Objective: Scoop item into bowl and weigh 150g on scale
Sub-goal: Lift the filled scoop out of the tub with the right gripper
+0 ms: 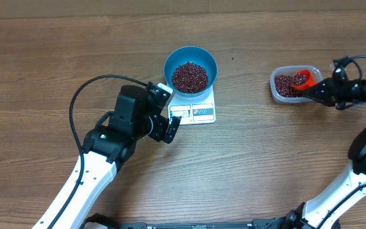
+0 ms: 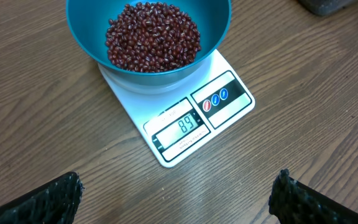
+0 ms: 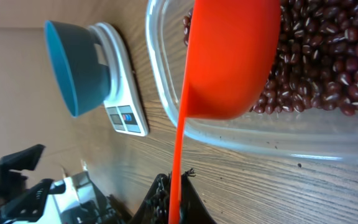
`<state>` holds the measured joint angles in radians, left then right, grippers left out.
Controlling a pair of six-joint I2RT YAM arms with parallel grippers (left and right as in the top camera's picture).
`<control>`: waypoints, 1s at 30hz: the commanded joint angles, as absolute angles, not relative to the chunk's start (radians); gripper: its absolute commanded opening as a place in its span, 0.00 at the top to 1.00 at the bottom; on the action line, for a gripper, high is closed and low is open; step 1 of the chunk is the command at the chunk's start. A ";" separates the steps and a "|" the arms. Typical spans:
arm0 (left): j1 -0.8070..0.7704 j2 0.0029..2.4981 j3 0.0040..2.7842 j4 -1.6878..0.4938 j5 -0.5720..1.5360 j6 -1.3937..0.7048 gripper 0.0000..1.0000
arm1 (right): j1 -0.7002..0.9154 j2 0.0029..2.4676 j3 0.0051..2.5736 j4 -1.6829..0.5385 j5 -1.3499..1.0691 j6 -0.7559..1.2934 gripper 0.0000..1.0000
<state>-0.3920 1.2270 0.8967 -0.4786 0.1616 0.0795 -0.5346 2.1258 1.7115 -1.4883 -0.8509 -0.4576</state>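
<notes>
**Wooden worktop, bowl short of its weight**

Brown wood-grain worktop (image 1: 56,51) carries everything, and nothing else lies on it. My right tool (image 3: 169,202) is clamped tight on the thin handle of the orange-red scoop (image 1: 302,77), whose cup is held up above the beans in the clear plastic tub (image 1: 274,86) at the right. My left tool (image 2: 179,199) stands wide apart and holds nothing; it hangs just in front of the scale (image 2: 132,102), looking at the display.

The blue bowl (image 2: 86,25) sits on the scale, left of the tub and well apart from it, with the beans in the bowl (image 2: 153,36) heaped across its bottom. The display reads 89, so I judge that the bowl needs a good deal more.

To do this scoop well, I should lift the cup level so that no beans roll off the lip. I should carry it over the middle of the bowl and tip it slowly. The last portions should be small, with a pause after each for the reading to settle. I must not touch the bowl or the scale, or the reading will be false.

Counted: one bowl, one scale, one tub, one scoop, two tools. The beans lie in two heaps and are far too many to count.
</notes>
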 commanded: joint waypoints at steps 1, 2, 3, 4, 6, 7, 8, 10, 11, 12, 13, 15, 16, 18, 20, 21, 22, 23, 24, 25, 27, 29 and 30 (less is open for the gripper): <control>-0.389 1.229 0.912 -0.475 0.173 0.086 0.01 | -0.566 2.138 1.706 -1.515 -0.965 -0.554 0.96; -0.389 1.229 0.912 -0.475 0.173 0.086 0.01 | -0.570 2.138 1.707 -1.527 -0.980 -0.572 0.96; -0.389 1.229 0.912 -0.475 0.173 0.086 0.01 | -0.572 2.138 1.706 -1.543 -0.995 -0.595 0.96; -0.389 1.229 0.912 -0.475 0.173 0.086 0.00 | -0.573 2.138 1.706 -1.556 -1.007 -0.615 0.96; -0.389 1.229 0.912 -0.475 0.173 0.086 0.01 | -0.573 2.138 1.706 -1.578 -1.026 -0.641 0.96; -0.389 1.229 0.912 -0.475 0.173 0.086 0.00 | -0.573 2.138 1.707 -1.601 -1.051 -0.678 0.96; -0.389 1.229 0.912 -0.475 0.173 0.086 0.00 | -0.573 2.138 1.707 -1.616 -1.064 -0.696 0.96; -0.389 1.229 0.912 -0.475 0.173 0.086 0.01 | -0.572 2.138 1.707 -1.644 -1.085 -0.738 0.96; -0.389 1.229 0.912 -0.475 0.173 0.086 0.00 | -0.572 2.138 1.707 -1.654 -1.088 -0.747 0.96; -0.389 1.229 0.912 -0.475 0.173 0.086 0.00 | -0.571 2.138 1.707 -1.665 -1.092 -0.762 0.96; -0.389 1.229 0.912 -0.475 0.173 0.086 0.00 | -0.571 2.138 1.707 -1.677 -1.095 -0.779 0.96; -0.389 1.229 0.912 -0.475 0.173 0.086 0.01 | -0.572 2.138 1.707 -1.692 -1.094 -0.795 0.96; -0.389 1.229 0.912 -0.475 0.173 0.086 0.01 | -0.572 2.138 1.707 -1.693 -1.094 -0.795 0.96; -0.389 1.229 0.912 -0.475 0.173 0.086 0.01 | -0.572 2.138 1.707 -1.692 -1.094 -0.795 0.96; -0.389 1.229 0.912 -0.475 0.173 0.086 0.00 | -0.572 2.138 1.707 -1.692 -1.095 -0.795 0.96; -0.389 1.229 0.912 -0.475 0.173 0.086 0.00 | -0.572 2.138 1.707 -1.692 -1.098 -0.795 0.96; -0.389 1.229 0.912 -0.475 0.173 0.086 0.00 | -0.571 2.138 1.707 -1.693 -1.102 -0.795 0.96; -0.389 1.229 0.912 -0.475 0.173 0.086 0.00 | -0.570 2.138 1.707 -1.693 -1.103 -0.794 0.96; -0.389 1.229 0.912 -0.475 0.173 0.086 0.00 | -0.567 2.138 1.707 -1.694 -1.106 -0.794 0.96; -0.389 1.229 0.912 -0.475 0.173 0.086 0.00 | -0.563 2.138 1.707 -1.695 -1.110 -0.794 0.96; -0.389 1.229 0.912 -0.475 0.173 0.086 0.00 | -0.544 2.138 1.707 -1.695 -1.117 -0.794 0.96; -0.389 1.229 0.912 -0.475 0.173 0.086 0.01 | -0.515 2.138 1.708 -1.695 -1.117 -0.794 0.96; -0.389 1.229 0.912 -0.475 0.173 0.086 0.01 | -0.499 2.138 1.708 -1.695 -1.118 -0.794 0.96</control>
